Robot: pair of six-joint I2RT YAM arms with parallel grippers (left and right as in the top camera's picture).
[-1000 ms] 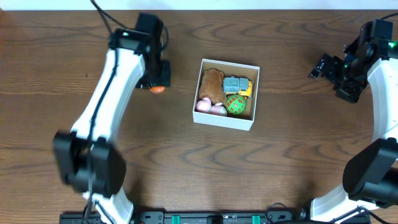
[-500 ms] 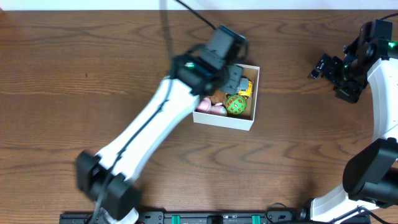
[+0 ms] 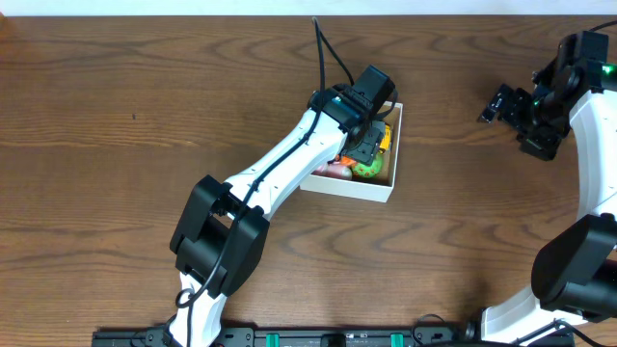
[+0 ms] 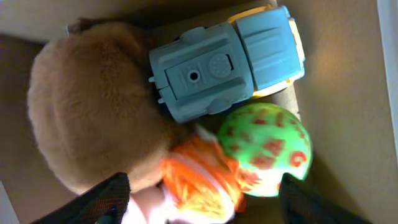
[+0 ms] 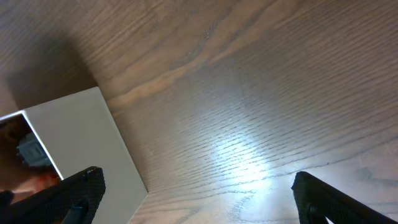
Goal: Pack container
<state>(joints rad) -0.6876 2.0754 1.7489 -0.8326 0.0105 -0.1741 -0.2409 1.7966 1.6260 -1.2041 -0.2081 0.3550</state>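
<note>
Container (image 3: 349, 186) sat mid-bench, a little toward the far edge and right of centre. Left hand (image 4: 202, 196) was down inside it, fingers spread wide, gripping nothing. Orange toy (image 4: 199, 177) lay between them, wedged against brown plush (image 4: 87, 106), green ball (image 4: 264, 146) and grey-blue truck (image 4: 217, 68). Judged: placing step, toy apparently let go. Right hand (image 5: 196, 186) hung open and empty over bare bench by the right edge, toward the far corner. Next move calls for a straight lift out, fingers clear of plush and box wall

Matt cardbd container (image 3: 366, 190), fuzzy plush toy (image 4: 87, 106), smooth plastic truck (image 4: 224, 68), wood-grain table (image 3: 116, 116).
</note>
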